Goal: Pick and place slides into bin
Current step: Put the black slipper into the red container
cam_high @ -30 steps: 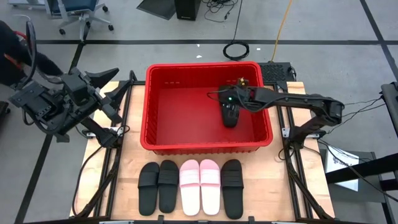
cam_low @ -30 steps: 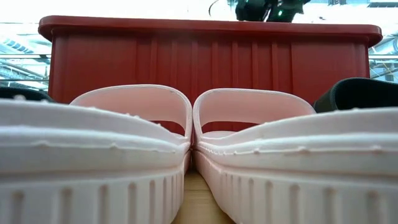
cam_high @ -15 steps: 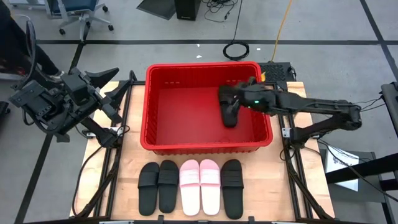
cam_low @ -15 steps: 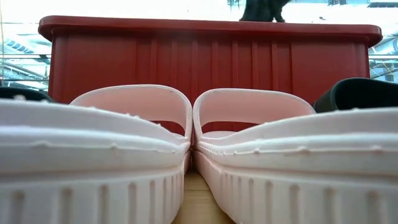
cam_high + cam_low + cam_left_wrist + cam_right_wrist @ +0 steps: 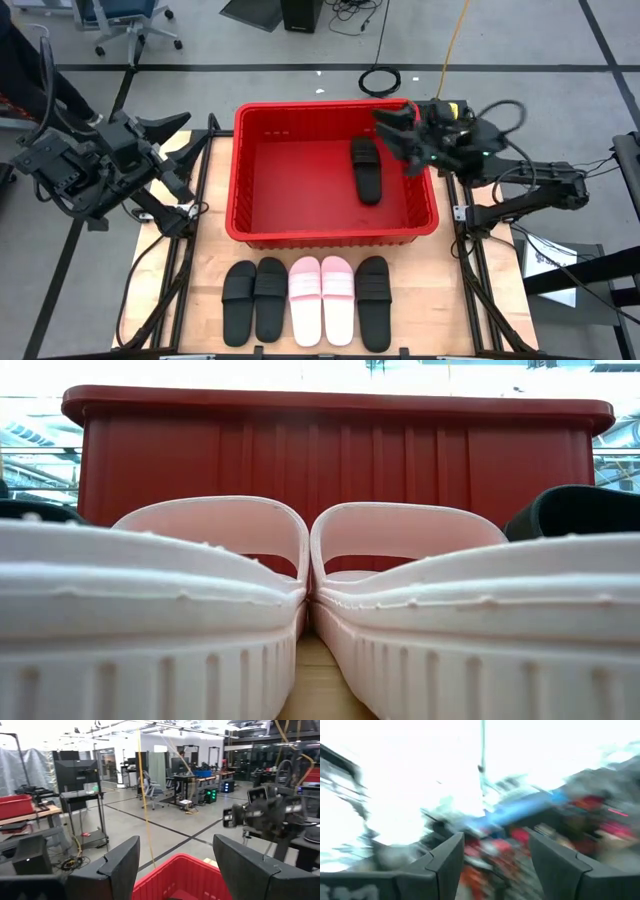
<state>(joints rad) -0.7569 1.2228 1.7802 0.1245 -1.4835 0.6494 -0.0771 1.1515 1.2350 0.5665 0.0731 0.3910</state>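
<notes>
1. The red bin sits at the table's middle, far half; everything below is placed from it.
2. The right gripper hangs over the bin's right rim near the far corner, fingers spread wide with nothing between them.
3. The left gripper waits off the bin's left side, clear of the wall, fingers parted wide and empty.
4. One black slide lies flat on the bin floor, toward the right wall.
5. Five slides line up just outside the bin's near wall: two black, the pink-white pair, one black.
</notes>
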